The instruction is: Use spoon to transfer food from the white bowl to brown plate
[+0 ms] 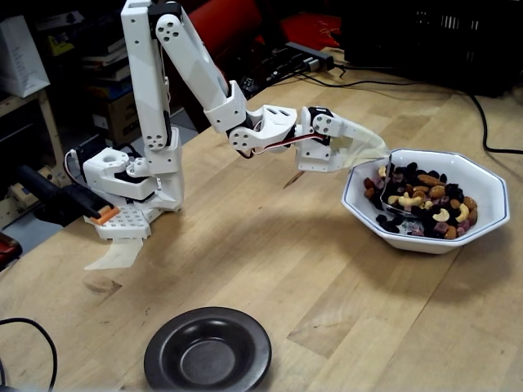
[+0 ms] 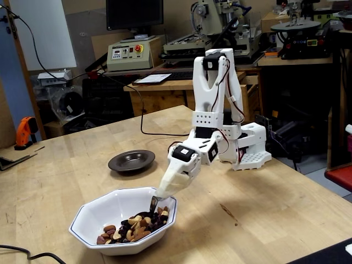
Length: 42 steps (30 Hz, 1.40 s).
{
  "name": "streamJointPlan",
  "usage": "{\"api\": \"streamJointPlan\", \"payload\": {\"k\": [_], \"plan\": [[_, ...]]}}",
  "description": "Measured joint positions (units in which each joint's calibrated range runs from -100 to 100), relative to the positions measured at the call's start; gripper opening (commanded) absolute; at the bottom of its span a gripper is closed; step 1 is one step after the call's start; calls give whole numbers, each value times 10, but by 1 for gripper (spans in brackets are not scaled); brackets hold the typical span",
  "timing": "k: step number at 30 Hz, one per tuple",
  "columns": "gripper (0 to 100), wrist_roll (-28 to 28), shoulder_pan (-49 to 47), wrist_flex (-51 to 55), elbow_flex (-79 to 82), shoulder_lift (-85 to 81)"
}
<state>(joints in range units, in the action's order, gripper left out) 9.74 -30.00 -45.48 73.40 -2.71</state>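
Wooden tabletop (image 1: pixel 270 269) carries all items. White arm (image 1: pixel 196 73) reaches from its base over to the white bowl (image 1: pixel 486 184), which sits on the tabletop at right in one fixed view, bottom left in the other (image 2: pixel 88 217). Brown plate (image 1: pixel 208 349) lies flat on the tabletop, well apart from the bowl. Food (image 1: pixel 429 204) fills the bowl's bottom. Spoon (image 1: pixel 394 192) dips among the nuts at the rim side nearest the arm, handle upright, wrapped in pale tape. Fingers hidden under the tape; cannot tell their state.
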Motion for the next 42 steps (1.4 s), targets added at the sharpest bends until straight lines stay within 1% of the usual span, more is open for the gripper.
{"api": "streamJointPlan", "payload": {"k": [11,18,25,36,42], "plan": [[4,-7,-1,5,-77,10],[4,-9,-1,5,-87,12],[4,-38,-1,5,-89,12],[4,-45,53,5,-95,12],[4,-46,64,5,-97,12]]}}
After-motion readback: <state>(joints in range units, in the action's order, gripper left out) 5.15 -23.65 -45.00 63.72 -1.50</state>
